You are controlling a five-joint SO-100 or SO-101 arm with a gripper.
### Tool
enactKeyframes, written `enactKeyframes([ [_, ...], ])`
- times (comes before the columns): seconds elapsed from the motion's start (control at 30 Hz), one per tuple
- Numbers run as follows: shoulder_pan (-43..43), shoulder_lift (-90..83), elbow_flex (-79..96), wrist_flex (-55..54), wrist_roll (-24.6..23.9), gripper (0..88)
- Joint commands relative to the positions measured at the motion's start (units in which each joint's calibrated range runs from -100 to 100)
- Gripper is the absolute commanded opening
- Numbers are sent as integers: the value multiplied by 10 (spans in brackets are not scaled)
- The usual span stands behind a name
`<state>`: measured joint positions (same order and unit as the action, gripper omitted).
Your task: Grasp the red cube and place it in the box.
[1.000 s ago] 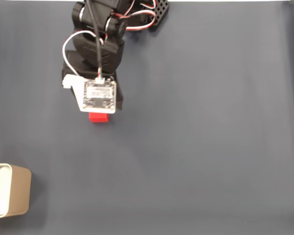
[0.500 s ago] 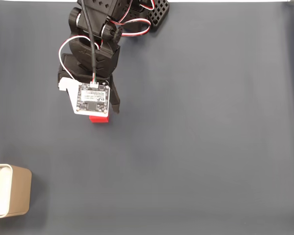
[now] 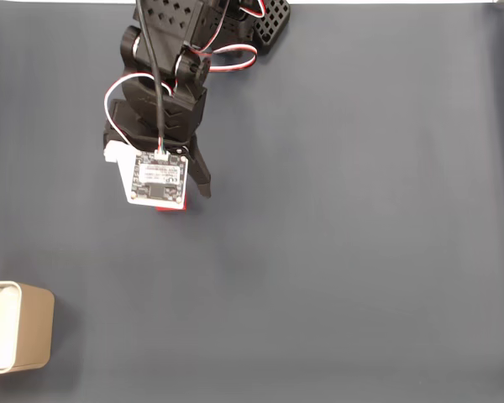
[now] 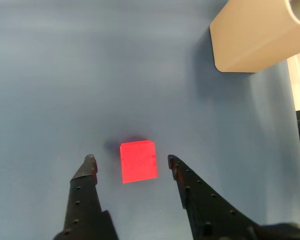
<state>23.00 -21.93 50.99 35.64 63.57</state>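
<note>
- Two views to go on, fixed one first: the black arm reaches down from the top edge, and its white wrist board sits right over the small matte bright red cube point(image 3: 163, 208), so only a thin red sliver peeks out below the board. The cube is on the dark blue-grey bench point(image 3: 361, 252). The tan rounded-corner box with the white rim point(image 3: 17, 327) is way off in the lower-left corner, well apart from the arm.
- Looks to me like the reach-and-grasp step, nothing gripped yet.
- Wrist view: the hand point(image 4: 130, 162) is spread wide, one black finger either side of the red cube, with a gap on both sides and no contact. The cube point(image 4: 138, 161) lies between the tips, a bit nearer the right finger, and skewed slightly to them. The box point(image 4: 255, 35) shows top right, on its side from this angle.
- Next move, I'd guess: drop a touch lower, squeeze shut on the cube, then lift and carry it over to the box.
</note>
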Motion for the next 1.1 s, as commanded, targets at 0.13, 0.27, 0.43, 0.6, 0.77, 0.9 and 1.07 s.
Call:
enactKeyframes([
  [0.13, -10, 10, -12, -15, -8, 336],
  [0.27, -15, 13, -13, -15, -10, 336],
  [0.43, -23, 15, -15, -15, -15, 337],
  [0.6, -31, 14, -16, -10, -18, 337],
  [0.77, -38, 12, -16, -9, -21, 338],
  [0.9, -39, 13, -17, -9, -22, 338],
  [1.07, -39, 16, -18, -9, -21, 338],
])
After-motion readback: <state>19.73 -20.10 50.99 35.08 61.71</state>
